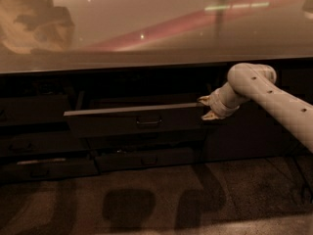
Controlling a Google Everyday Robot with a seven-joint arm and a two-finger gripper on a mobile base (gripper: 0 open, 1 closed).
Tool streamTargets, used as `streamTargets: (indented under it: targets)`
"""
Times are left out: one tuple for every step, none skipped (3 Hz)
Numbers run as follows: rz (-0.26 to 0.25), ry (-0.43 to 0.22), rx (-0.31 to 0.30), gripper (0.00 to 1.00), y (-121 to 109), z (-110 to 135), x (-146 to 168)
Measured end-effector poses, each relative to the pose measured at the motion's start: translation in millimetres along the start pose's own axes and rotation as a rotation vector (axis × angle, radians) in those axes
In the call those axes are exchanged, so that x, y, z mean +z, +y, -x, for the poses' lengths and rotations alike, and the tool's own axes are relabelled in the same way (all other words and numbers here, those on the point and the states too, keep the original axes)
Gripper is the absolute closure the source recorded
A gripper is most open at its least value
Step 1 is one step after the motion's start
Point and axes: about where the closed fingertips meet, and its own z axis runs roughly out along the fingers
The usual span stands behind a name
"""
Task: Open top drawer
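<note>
The top drawer (122, 124) is a wide dark grey front with a small centre pull handle (148, 122). It stands pulled out a little from the cabinet under the counter, and its light top edge shows. My gripper (206, 107) is at the right end of that drawer front, level with its top edge. It is well to the right of the handle. The white arm (274, 99) reaches in from the right. The inside of the drawer is hidden in shadow.
A glossy countertop (161, 38) overhangs the drawers, with a tan crumpled bag (32, 21) at its far left. A shallower drawer front (144, 158) sits below the top drawer, and more dark fronts (39, 168) lie to the left. Brown floor (146, 204) lies in front.
</note>
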Motion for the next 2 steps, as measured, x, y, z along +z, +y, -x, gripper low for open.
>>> streamTargets:
  targets:
    - [0.0, 0.0, 0.0, 1.0, -0.8, 0.4, -2.0]
    - [0.001, -0.002, -0.003, 1.0, 7.1, 1.9, -2.5]
